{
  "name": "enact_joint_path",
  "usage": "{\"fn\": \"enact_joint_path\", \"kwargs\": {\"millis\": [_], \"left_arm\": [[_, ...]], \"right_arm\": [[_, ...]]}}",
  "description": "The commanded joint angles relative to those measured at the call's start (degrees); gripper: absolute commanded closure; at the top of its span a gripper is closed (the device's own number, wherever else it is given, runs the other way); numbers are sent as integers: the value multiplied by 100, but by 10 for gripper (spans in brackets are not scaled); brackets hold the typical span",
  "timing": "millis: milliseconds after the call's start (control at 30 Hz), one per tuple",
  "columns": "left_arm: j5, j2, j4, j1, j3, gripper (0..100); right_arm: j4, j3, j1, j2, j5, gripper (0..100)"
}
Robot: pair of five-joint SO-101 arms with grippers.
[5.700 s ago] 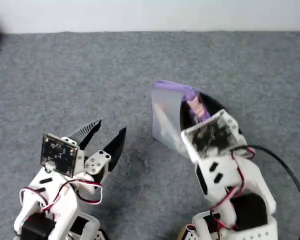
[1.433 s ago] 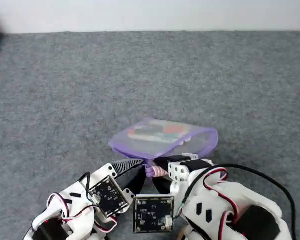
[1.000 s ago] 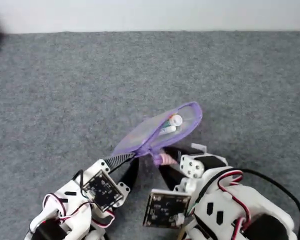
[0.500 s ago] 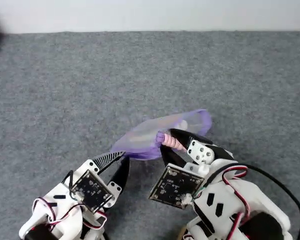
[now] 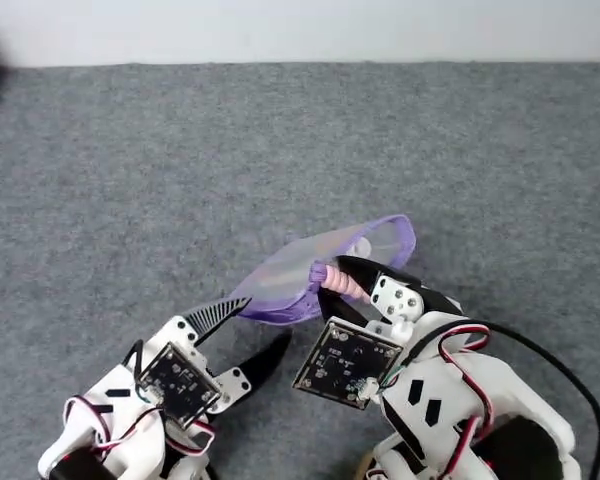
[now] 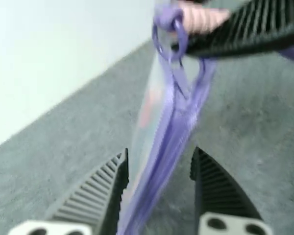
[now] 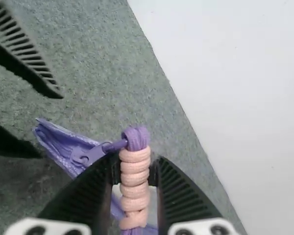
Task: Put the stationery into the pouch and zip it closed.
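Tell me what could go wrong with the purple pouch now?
1. The right gripper holds only the pink zipper pull. The thin cord could slip out, and the pouch would probably drop.
2. The left gripper is open around the pouch's end and is not clamping it. If the right gripper pulls now, the whole pouch may slide along instead of the zip moving.

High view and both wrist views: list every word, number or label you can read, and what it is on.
No text can be read.
Pouch: blurred colours inside, no legible print.
Wrist circuit board, and the other: markings too small.
Zip pull: bare cord, no label.
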Motion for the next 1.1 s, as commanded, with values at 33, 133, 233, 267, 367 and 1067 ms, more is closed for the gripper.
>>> {"fn": "enact_joint_path", "kwargs": {"millis": [33,133,233,267,367,1067], "left_arm": [[-35,-44,-677,-26,321,794],[-35,-44,-897,-26,462,794],[-35,-44,-1064,-18,611,794],[-35,-44,-1125,-18,673,794],[-35,-44,-1363,53,848,794],[-44,-53,-1908,668,1226,987]], "right_arm": [[-145,-35,-224,66,-18,991],[-119,-35,-233,66,123,991],[-136,-35,-242,66,229,991],[-136,-35,-242,66,220,991],[-119,-35,-251,66,220,991],[-92,-35,-145,40,220,991]]}}
